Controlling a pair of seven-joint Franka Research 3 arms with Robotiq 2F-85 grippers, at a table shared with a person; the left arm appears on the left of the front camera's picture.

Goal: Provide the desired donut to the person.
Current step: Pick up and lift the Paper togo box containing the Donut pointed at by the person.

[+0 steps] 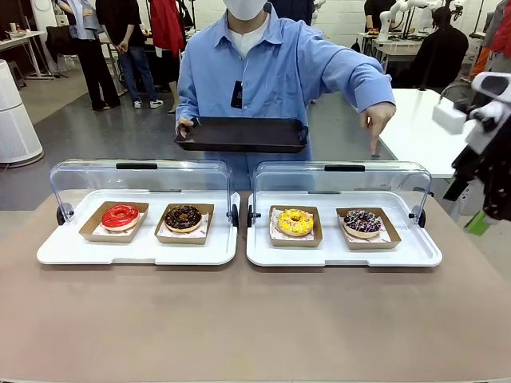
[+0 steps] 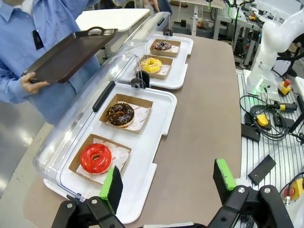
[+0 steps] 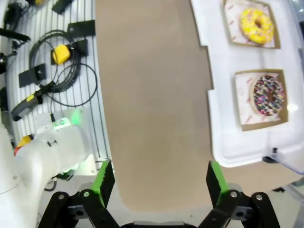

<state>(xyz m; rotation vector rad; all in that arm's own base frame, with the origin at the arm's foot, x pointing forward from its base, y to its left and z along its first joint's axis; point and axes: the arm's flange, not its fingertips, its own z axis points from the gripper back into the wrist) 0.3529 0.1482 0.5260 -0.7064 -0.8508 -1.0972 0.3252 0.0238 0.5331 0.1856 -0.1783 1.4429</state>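
Bright even overhead light; soft shadows; glare on clear lids (image 1: 136,177); right wrist view slightly blurred.

The left pincer (image 2: 167,183) carries matt green pads (image 2: 112,187) on black, faintly shiny fingers; just ahead of one pad lies a red donut (image 2: 95,158) with a wet, glossy glaze, in a matt brown cardboard tray (image 2: 75,165) lined with printed paper; beyond it a chocolate donut (image 2: 119,114) looks duller and rougher; the white tray (image 2: 161,114) under them is smooth, glossy plastic; the clear lid (image 2: 71,137) is see-through plastic with bright reflections; the table (image 2: 204,109) beneath the pincer is smooth, matt brown; far ahead, the person's dark tray (image 2: 66,54) has a soft sheen, and the shirt (image 2: 47,19) is light blue cloth; ahead of the right pincer (image 3: 159,183), a sprinkled donut (image 3: 268,94) looks grainy.
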